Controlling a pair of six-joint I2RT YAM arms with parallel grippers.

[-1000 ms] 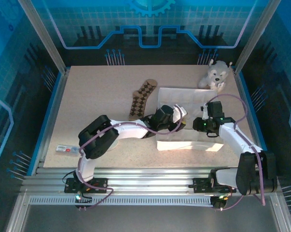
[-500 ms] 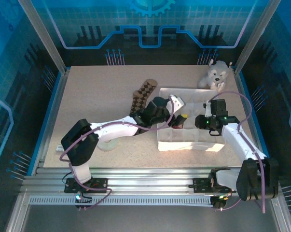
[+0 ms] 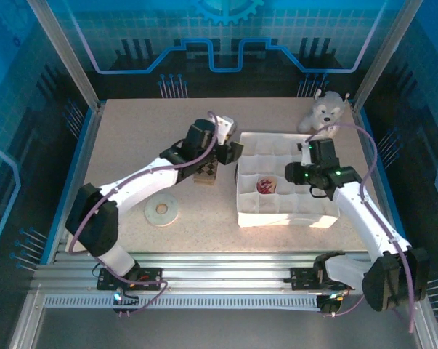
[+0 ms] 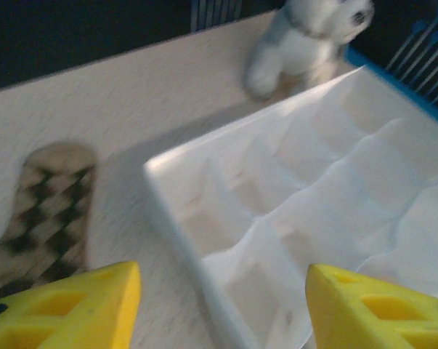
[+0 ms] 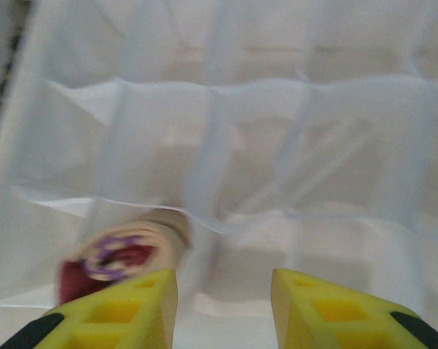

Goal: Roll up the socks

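I judge the tan-and-red sock (image 5: pixel 120 258) done: it sits rolled in a cell on the left side of the white organiser (image 3: pixel 240 214). The argyle sock (image 4: pixel 48 203) lies flat on the table (image 3: pixel 131 138), just left of the organiser, not yet rolled. Next I must bring the right gripper down onto it; the left gripper's jaws stand wide apart, empty. The right gripper (image 5: pixel 222 305) hovers over the cells, partly open, holding nothing

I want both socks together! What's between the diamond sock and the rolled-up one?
Top view: bare table, then the white box's wall, separate the diamond sock from the rolled-up sock.
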